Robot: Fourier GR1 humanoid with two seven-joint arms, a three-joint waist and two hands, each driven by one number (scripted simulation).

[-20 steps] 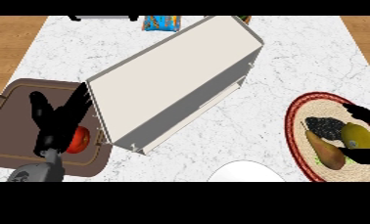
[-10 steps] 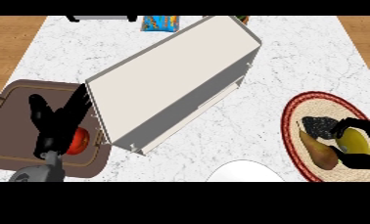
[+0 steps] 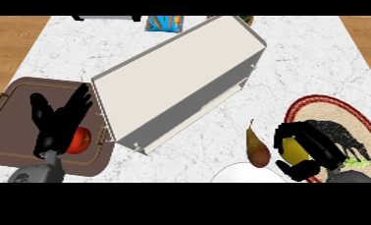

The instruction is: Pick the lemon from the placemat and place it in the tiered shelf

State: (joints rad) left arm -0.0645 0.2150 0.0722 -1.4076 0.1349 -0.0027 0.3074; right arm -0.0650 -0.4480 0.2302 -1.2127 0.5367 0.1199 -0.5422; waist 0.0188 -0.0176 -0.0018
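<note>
The counter (image 3: 311, 57) looks like smooth veined marble; the shelf (image 3: 181, 79) is matt and pale; the placemat (image 3: 328, 113) seems woven; the tray (image 3: 18, 121) is smooth.

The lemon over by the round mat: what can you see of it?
The lemon is smooth and plain yellow, only partly visible: the black fingers of the right hand curl round it. It shows over the left edge of the red-rimmed placemat, a brown pear just to its left. Whether it touches the mat is unclear.
</note>
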